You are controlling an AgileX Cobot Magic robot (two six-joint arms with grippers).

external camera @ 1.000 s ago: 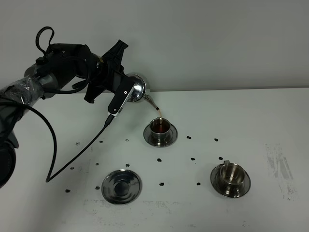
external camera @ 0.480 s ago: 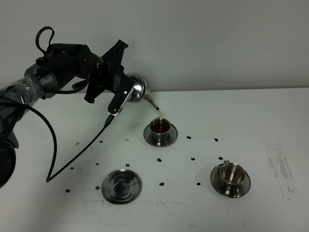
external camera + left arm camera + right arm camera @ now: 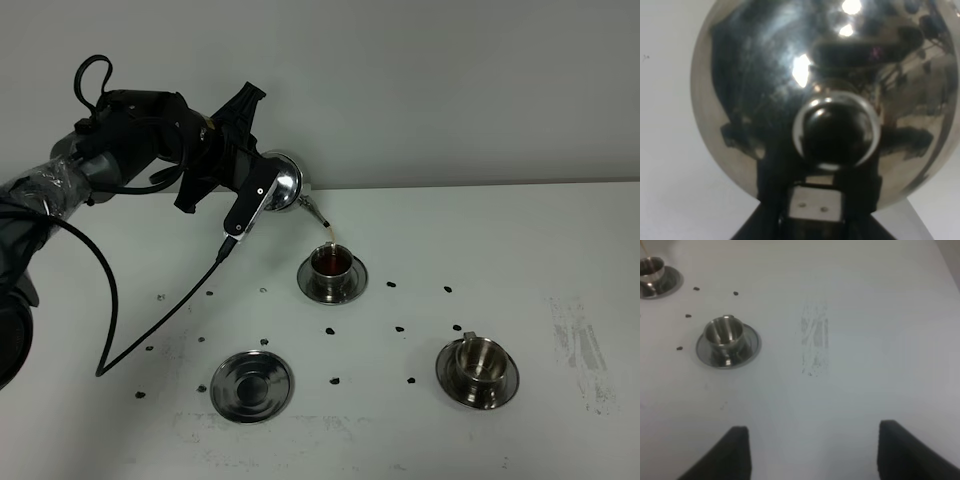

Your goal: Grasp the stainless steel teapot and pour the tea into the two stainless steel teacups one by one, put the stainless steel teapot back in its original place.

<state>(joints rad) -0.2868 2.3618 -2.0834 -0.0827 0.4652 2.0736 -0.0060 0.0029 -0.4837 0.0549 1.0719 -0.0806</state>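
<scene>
- White tabletop [image 3: 520,240] fills the room's working area, with a grey scuffed patch [image 3: 575,340] near its right edge.
- The black left arm [image 3: 120,150] reaches in from the left, above the table's far side. A dark cable [image 3: 160,320] droops from it down to the table.
- The steel teapot [image 3: 285,183] is held up in the air at the end of that arm, above and left of the far cup, tipped with its thin spout [image 3: 315,213] pointing down towards that cup. Its mirror-bright body [image 3: 765,75] fills the left wrist view, the round knob at the middle.
- The left claw [image 3: 250,197] is clamped on the pot from the handle side, jaws drawn tight together.
- The right claw [image 3: 812,455] hovers over bare table near the scuff, its two dark fingers [image 3: 735,452] standing wide apart, holding nothing.
- The empty ringed saucer [image 3: 252,384] lies at the front left, well apart from the pot.
- The near teacup [image 3: 480,358] sits on its saucer at the front right, and looks empty inside.
- The far teacup [image 3: 332,264] sits on its saucer at the middle, with dark tea in it.
- A thin stream of tea [image 3: 327,235] runs from the spout into it.
- Small dark specks [image 3: 399,328] dot the table between the saucers.
</scene>
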